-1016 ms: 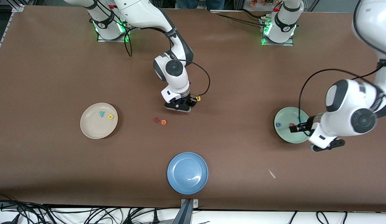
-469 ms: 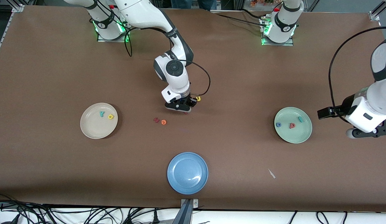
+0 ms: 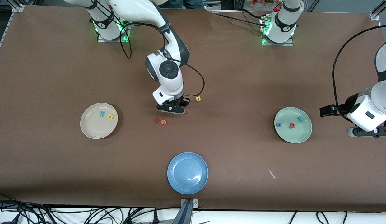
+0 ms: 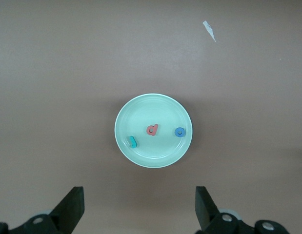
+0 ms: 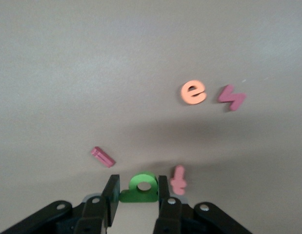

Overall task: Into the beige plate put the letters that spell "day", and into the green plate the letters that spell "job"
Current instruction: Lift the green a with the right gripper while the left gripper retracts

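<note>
Green letter (image 5: 139, 187), last of "day": clamped between the jaws of the right pincer (image 3: 171, 109) at mid-desk, long axis across the jaws, well apart from the beige plate (image 3: 87, 127) toward the right arm's end. Left pincer (image 4: 138, 209): wide open, empty, waiting beside the green plate (image 3: 300, 137), which holds "job".

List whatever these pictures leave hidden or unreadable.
- Front view: the green letter is hidden under the right gripper; only the right wrist view shows it between the fingers.
- Front view: the small dark red letter is too small to read.
- Left wrist view: the left gripper's base is cut off by the edge.
</note>
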Robot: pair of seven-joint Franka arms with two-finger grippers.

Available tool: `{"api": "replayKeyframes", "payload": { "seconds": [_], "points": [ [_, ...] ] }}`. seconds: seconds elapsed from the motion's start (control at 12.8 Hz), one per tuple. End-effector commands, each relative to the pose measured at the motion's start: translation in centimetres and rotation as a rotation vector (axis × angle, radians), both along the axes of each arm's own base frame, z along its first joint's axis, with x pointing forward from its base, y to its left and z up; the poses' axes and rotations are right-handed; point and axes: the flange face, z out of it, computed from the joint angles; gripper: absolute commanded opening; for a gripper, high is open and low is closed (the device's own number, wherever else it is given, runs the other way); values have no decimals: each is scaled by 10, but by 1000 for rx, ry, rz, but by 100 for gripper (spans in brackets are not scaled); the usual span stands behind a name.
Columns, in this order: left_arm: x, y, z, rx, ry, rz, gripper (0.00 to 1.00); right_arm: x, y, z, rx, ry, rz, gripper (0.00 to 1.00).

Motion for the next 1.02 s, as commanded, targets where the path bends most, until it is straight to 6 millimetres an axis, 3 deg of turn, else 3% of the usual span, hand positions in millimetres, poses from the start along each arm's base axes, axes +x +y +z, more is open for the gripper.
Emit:
{"api": "replayKeyframes", "payload": {
  "seconds": [0.0, 0.31, 0.62, 0.78, 0.94],
  "points": [
    [-3, -3, 5, -19, 36, -45, 100, 13, -30, 30, -44, 28, 79, 15],
    [-2, 4, 11, -17, 20, -25, 100, 40, -98, 62, -95, 92, 233, 16],
    [-1, 10, 11, -14, 21, -16, 100, 52, -175, 67, -105, 105, 364, 16],
    [-2, 12, 11, -15, 20, -13, 100, 55, -222, 73, -100, 118, 432, 16],
    [-2, 10, 12, -6, 18, -18, 100, 60, -282, 78, -87, 135, 501, 16]
  ]
}}
